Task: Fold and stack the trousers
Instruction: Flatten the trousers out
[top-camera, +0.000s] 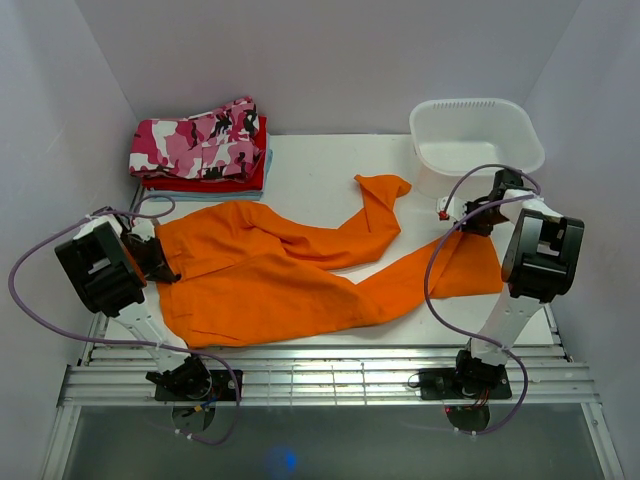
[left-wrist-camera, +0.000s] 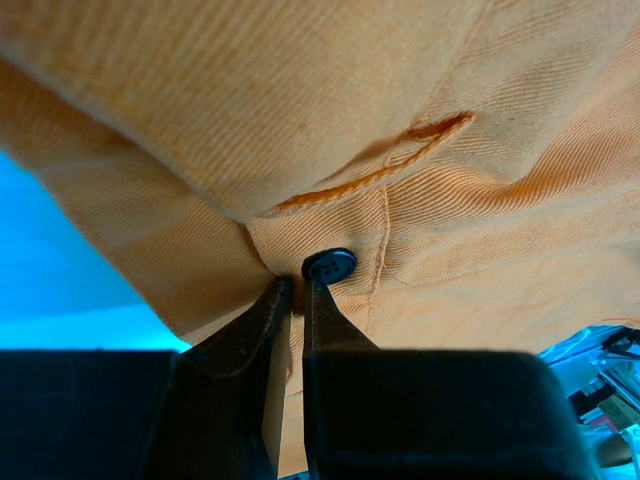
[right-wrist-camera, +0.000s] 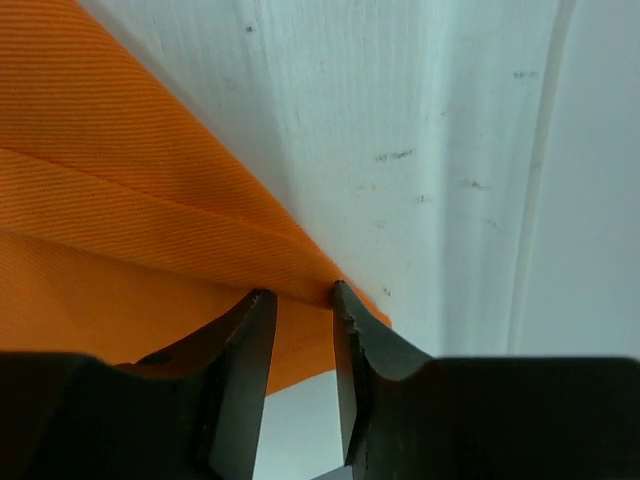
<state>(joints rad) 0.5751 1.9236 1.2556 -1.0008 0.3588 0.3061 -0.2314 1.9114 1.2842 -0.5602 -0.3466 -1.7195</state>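
Note:
The orange trousers (top-camera: 290, 270) lie spread on the white table, waist at the left and legs running right. My left gripper (top-camera: 158, 256) is shut on the waistband, beside a dark button (left-wrist-camera: 329, 265), with the fabric (left-wrist-camera: 300, 120) filling the left wrist view. My right gripper (top-camera: 478, 216) is at the hem corner of the near leg. Its jaws stand a narrow gap apart, and the orange hem edge (right-wrist-camera: 150, 230) lies at the fingertips (right-wrist-camera: 345, 300), with white table showing through the gap. A stack of folded trousers (top-camera: 200, 150), pink camouflage on top, sits at the back left.
A white plastic basin (top-camera: 475, 140) stands at the back right, just behind my right gripper. The far trouser leg (top-camera: 380, 205) bends toward the back middle. White walls close in on both sides. A metal rail runs along the near table edge (top-camera: 320, 375).

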